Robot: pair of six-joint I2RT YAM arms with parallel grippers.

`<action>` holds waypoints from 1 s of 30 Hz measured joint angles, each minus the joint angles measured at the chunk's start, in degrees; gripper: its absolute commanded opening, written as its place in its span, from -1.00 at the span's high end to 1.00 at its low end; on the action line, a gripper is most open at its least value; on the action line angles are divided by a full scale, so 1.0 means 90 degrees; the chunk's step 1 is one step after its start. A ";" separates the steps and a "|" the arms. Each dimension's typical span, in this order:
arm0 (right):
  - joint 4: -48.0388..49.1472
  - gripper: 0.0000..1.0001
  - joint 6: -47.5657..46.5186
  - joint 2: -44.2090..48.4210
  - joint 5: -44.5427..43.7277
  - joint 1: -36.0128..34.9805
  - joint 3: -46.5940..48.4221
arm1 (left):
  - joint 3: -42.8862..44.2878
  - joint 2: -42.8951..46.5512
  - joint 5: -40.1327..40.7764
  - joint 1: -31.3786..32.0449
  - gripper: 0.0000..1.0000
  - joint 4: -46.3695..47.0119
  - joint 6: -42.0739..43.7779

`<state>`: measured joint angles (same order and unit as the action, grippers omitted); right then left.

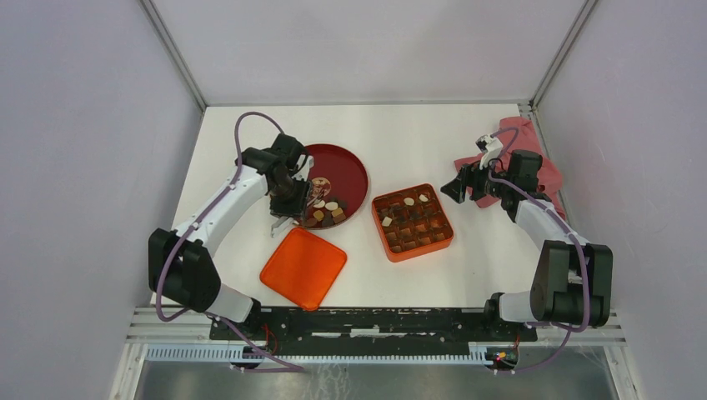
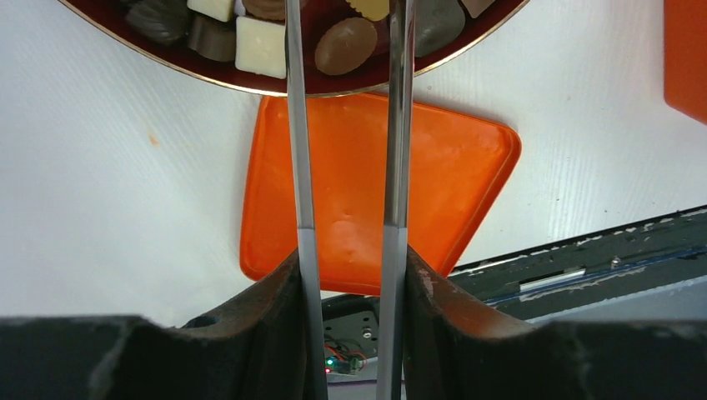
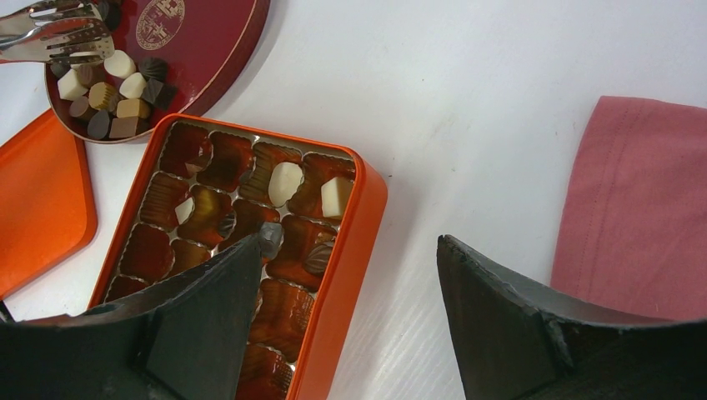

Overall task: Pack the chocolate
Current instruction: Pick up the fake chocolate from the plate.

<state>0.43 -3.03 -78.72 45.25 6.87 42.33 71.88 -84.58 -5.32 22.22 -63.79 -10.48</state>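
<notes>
Several chocolates (image 1: 325,210), dark, tan and cream, lie on the near part of the dark red plate (image 1: 350,162). My left gripper (image 1: 288,200) is closing on metal tongs (image 2: 303,125) over these pieces. In the left wrist view a tan oval piece (image 2: 345,46) lies between the tong arms; the tips are out of frame. The square orange box (image 1: 414,252) holds a few pieces, such as a white one (image 3: 285,182), and many cells are bare. My right gripper (image 1: 454,187) is open and empty, just right of the box.
The orange box lid (image 1: 303,267) lies flat near the front, left of the box. A pink cloth (image 1: 542,162) lies at the back right, behind my right gripper. White walls close in the table on three sides.
</notes>
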 measured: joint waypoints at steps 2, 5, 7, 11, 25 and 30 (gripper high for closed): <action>0.0000 -0.65 0.0005 0.0000 0.0000 0.0000 0.0000 | 0.0066 -0.0036 0.0151 -0.0002 0.10 -0.0024 0.0243; 0.0000 -0.65 0.0017 -0.0002 0.0000 0.0000 0.0000 | 0.0080 -0.0131 0.0313 -0.0002 0.10 -0.0049 0.0517; 0.0000 -0.65 0.0019 -0.0005 0.0000 -0.0002 0.0000 | 0.0080 -0.0202 0.0413 -0.0002 0.09 -0.0061 0.0826; -0.0002 -0.65 0.0017 -0.0005 0.0000 -0.0002 0.0000 | 0.0066 -0.0187 0.0449 -0.0002 0.07 -0.0017 0.1591; -0.0007 -0.65 0.0017 -0.0012 -0.0005 -0.0002 0.0000 | -0.0214 0.0092 0.0362 -0.0002 0.03 0.0185 0.3296; -0.0007 -0.65 0.0017 -0.0012 -0.0005 -0.0002 0.0000 | -0.0245 0.0092 0.0362 -0.0051 0.04 0.0177 0.3514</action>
<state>0.36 -2.87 -78.83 45.21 6.85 42.33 69.67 -83.74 -2.07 21.76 -62.19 21.15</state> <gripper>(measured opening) 0.825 0.488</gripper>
